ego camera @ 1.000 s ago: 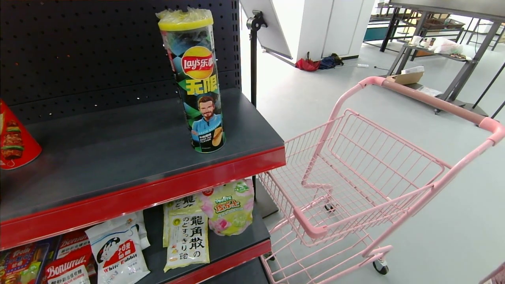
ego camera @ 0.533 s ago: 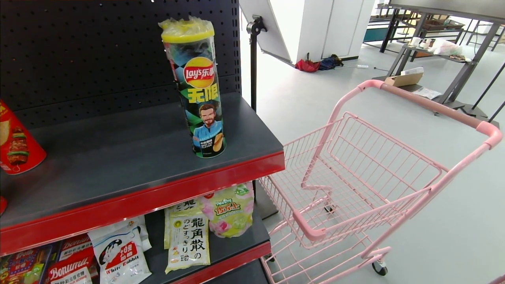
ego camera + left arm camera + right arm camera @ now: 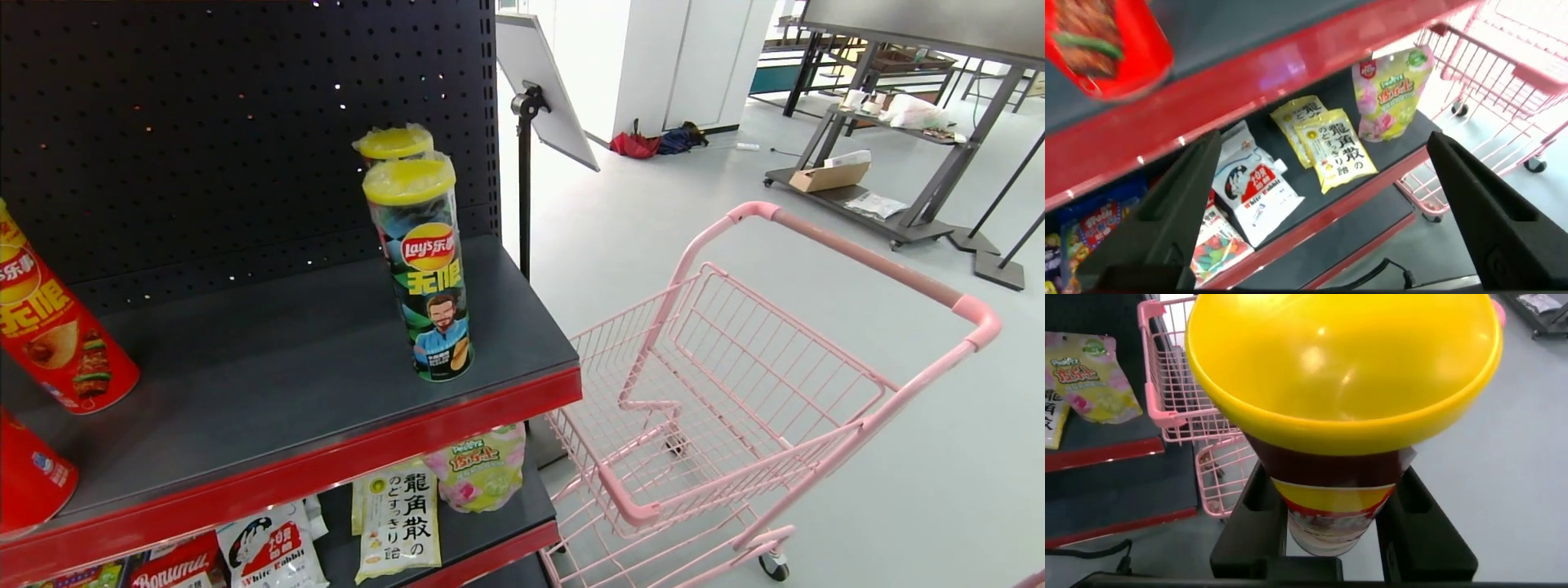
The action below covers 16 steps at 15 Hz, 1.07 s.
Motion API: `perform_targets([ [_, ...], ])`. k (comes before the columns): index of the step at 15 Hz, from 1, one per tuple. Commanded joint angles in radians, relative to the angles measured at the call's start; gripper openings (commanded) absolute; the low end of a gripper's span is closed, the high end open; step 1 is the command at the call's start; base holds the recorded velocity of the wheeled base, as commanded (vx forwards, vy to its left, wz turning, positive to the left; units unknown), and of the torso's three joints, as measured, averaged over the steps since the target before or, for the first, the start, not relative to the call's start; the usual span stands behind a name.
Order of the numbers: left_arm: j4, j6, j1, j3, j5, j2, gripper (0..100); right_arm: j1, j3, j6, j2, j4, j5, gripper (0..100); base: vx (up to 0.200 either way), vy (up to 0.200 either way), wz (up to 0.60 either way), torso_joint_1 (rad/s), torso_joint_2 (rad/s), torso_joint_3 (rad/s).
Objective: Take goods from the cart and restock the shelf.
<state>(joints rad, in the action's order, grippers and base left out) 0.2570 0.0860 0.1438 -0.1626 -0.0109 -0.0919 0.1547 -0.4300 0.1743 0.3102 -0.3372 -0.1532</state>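
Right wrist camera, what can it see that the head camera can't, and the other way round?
Right wrist view: the right claw gripping a yellow-lidded can from both sides. Head view: two green chip cans standing upright on the top shelf, with red cans at its left end. Both: the pink cart and the pink-green snack bag on the lower shelf.

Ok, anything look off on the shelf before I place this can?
Nothing spilled or damaged. The front green can and rear green can stand upright. The red can at the shelf's left end looks tilted, maybe just the lens. The held can looks intact.
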Motion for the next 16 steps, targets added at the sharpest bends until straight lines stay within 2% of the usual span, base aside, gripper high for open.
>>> perform_targets([
  [1, 0.001, 0.0, 0.0, -0.003, 0.0, -0.002, 100, 0.002, 0.0, 0.004, 0.007, 0.0, 0.0, 0, 0.0, 0.0, 0.0, 0.193, -0.49, -0.295],
  [12, 0.001, 0.0, 0.0, -0.008, -0.001, -0.002, 100, 0.002, 0.002, 0.005, 0.013, 0.0, 0.0, 0, 0.0, 0.0, 0.0, 0.163, -0.39, -0.228],
  [15, 0.001, 0.0, 0.0, -0.008, -0.001, -0.002, 100, 0.002, 0.007, 0.005, 0.015, -0.002, 0.0, 0, 0.0, 0.0, 0.0, 0.031, -0.09, -0.041],
  [16, 0.001, 0.0, 0.0, -0.008, -0.001, -0.002, 100, 0.002, 0.017, 0.005, 0.013, 0.003, 0.0, 0, 0.0, 0.0, 0.6, 0.017, -0.02, -0.012],
])
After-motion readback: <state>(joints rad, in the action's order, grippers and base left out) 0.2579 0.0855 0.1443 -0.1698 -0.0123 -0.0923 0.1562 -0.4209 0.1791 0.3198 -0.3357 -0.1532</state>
